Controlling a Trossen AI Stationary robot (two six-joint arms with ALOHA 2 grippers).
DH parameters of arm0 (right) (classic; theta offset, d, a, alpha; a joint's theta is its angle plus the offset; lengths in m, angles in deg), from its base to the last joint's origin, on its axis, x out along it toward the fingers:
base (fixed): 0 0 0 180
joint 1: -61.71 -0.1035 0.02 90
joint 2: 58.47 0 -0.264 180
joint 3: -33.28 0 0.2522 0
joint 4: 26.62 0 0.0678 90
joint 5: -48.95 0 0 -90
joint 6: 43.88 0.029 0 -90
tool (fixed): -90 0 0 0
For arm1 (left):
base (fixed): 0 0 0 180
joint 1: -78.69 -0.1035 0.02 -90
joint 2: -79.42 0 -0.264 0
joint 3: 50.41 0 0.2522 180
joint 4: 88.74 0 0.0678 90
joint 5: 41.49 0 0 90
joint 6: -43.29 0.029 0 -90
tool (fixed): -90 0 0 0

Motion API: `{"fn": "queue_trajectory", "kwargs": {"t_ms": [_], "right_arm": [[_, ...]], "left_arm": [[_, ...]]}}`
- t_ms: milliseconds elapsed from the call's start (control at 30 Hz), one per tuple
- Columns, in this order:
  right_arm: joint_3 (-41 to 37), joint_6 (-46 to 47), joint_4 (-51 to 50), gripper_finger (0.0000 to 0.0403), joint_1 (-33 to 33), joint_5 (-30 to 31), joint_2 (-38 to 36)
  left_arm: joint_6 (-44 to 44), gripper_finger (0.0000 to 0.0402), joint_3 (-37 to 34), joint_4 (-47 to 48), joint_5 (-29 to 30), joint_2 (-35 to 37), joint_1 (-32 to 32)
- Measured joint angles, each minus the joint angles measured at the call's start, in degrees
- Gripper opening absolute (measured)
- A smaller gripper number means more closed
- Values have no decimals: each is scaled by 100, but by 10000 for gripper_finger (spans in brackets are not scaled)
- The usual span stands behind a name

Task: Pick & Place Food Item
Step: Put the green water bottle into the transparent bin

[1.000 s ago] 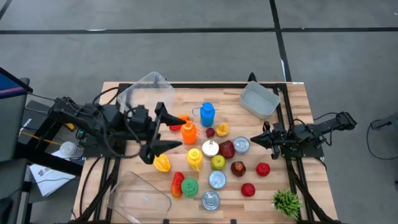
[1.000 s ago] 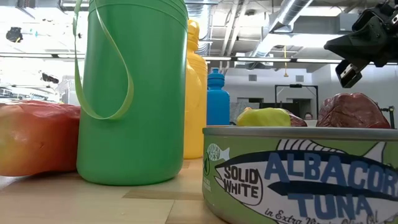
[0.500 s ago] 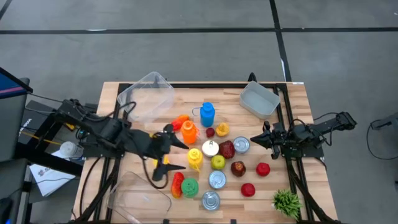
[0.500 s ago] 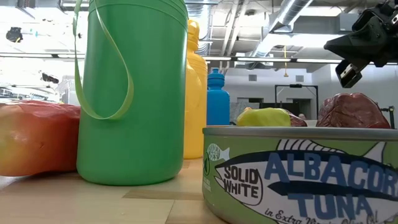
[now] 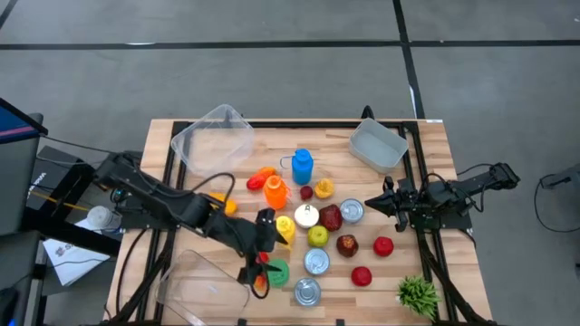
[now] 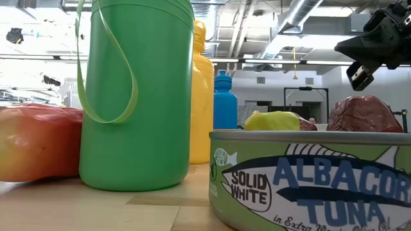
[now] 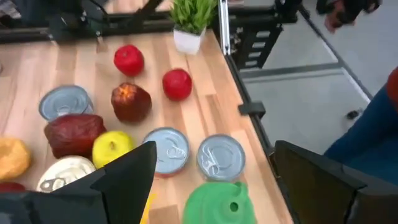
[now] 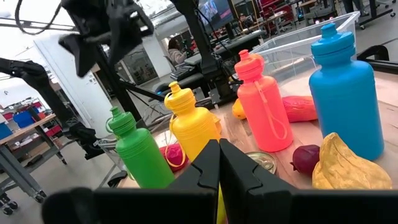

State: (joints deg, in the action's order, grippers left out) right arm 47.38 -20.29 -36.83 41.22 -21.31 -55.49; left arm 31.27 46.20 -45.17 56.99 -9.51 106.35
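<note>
1. Left gripper (image 5: 257, 252) is out over the near middle of the table, jaws spread wide, nothing in them.
2. Directly under it lies the likely target: the red food (image 5: 261, 283), a long red-orange piece flat on the wood. Only its ends show on either side of the gripper in the high view.
3. In the low view the red food (image 6: 32, 144) looks smooth, rounded and glossy. I'd judge it a hollow plastic model: light, fairly stiff and a bit slippery.
4. The green bottle (image 5: 276, 272) stands just to one side of the gripper, touching the red food or very nearly.
5. The left wrist view shows the two fingers (image 7: 124, 180) apart, with the bottle's cap between them at the bottom edge. Two cans (image 7: 168, 149) lie just ahead of the fingertips. The red food itself is out of that view, too far under the wrist.
6. Best hold, by my reckoning, is across the narrow middle of the piece, one finger on each long side, well down on the curve. A pinch near a tapered end would likely let it squirt out.
7. Watch the finger on the bottle side. There's little room, and a nudge could tip the bottle into the cans.
8. Right gripper (image 5: 381, 201) waits on the far side of the pile, fingers pressed together and empty.
</note>
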Motion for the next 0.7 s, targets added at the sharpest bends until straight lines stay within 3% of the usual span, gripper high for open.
{"fn": "queue_trajectory", "kwargs": {"t_ms": [133,400,700], "right_arm": [[0,0,0,0,0,2,0],[2,0,-2,0,0,2,0],[1,0,-2,0,0,4,1]], "left_arm": [[-137,315,-532,-521,41,-80,200],[-498,315,-1469,-1964,701,-71,516],[-908,310,-1903,-2260,960,-69,580]]}}
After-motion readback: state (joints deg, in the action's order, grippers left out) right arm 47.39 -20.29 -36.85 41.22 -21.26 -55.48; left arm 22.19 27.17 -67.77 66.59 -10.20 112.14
